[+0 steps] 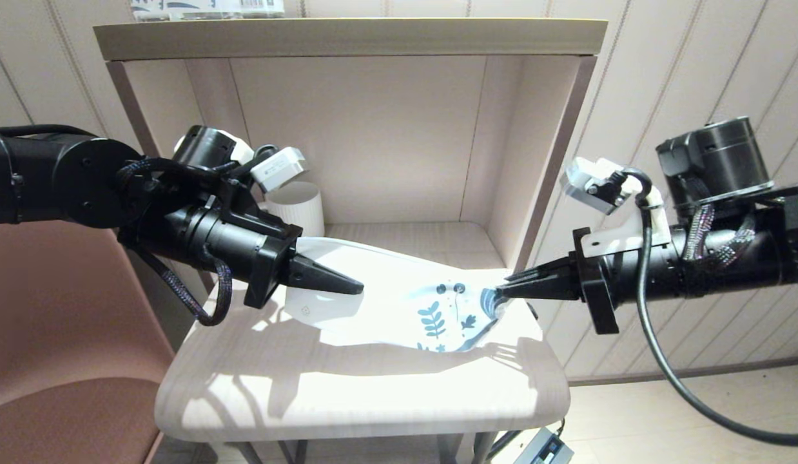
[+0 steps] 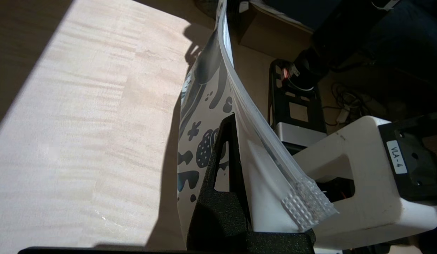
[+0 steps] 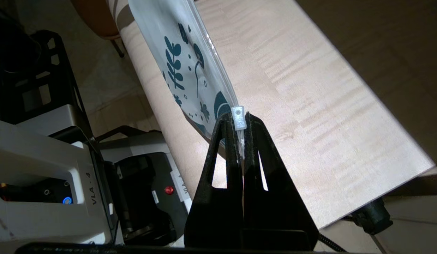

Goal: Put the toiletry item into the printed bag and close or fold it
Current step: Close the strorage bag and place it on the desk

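Above the pale wooden tabletop (image 1: 347,393), the left gripper (image 1: 347,283) clamps the plain end of the printed bag (image 1: 399,303) and the right gripper (image 1: 502,293) pinches its slider tab, stretching the white, blue-leafed pouch clear of the alcove's side wall (image 1: 534,193). A white cup (image 1: 299,206) stands behind.

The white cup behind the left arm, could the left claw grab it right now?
Probably not yet. The left claw is shut on the printed bag, which the right claw pinches too. The white cup stands back behind its arm, so it would have to let go first.
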### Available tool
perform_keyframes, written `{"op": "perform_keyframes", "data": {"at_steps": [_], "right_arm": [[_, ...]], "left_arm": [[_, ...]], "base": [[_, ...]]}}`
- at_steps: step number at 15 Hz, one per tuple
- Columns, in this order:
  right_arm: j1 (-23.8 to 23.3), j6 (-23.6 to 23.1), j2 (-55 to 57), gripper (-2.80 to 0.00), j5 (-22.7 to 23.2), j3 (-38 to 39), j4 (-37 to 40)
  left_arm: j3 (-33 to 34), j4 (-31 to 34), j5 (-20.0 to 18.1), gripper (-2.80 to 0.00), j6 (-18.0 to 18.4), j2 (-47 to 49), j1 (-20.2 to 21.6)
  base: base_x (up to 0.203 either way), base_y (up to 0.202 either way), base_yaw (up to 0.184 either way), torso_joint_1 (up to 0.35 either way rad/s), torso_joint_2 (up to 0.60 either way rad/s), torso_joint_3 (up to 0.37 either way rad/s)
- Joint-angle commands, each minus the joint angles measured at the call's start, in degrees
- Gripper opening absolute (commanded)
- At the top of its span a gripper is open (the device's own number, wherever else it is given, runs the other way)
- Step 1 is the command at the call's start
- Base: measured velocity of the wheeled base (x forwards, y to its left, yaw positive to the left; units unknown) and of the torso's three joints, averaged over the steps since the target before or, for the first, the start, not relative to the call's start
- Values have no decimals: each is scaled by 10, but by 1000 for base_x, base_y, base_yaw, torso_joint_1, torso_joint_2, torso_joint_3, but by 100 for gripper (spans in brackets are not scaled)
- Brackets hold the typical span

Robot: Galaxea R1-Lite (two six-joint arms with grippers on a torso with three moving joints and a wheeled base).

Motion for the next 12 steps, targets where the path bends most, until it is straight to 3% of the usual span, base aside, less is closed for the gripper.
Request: {"op": "perform_keyframes", "data": {"at_steps": [1, 12], "right_arm": [[-14, -3, -8, -280, 9, 11, 0], [-21, -5, -2, -280, 22, 14, -18]], "left_arm": [[0, 2, -3, -280, 2, 1, 0], [1, 0, -4, -280, 3, 7, -1]], "base": [[0, 0, 0, 0, 0, 0], [0, 0, 0, 0, 0, 0]]}}
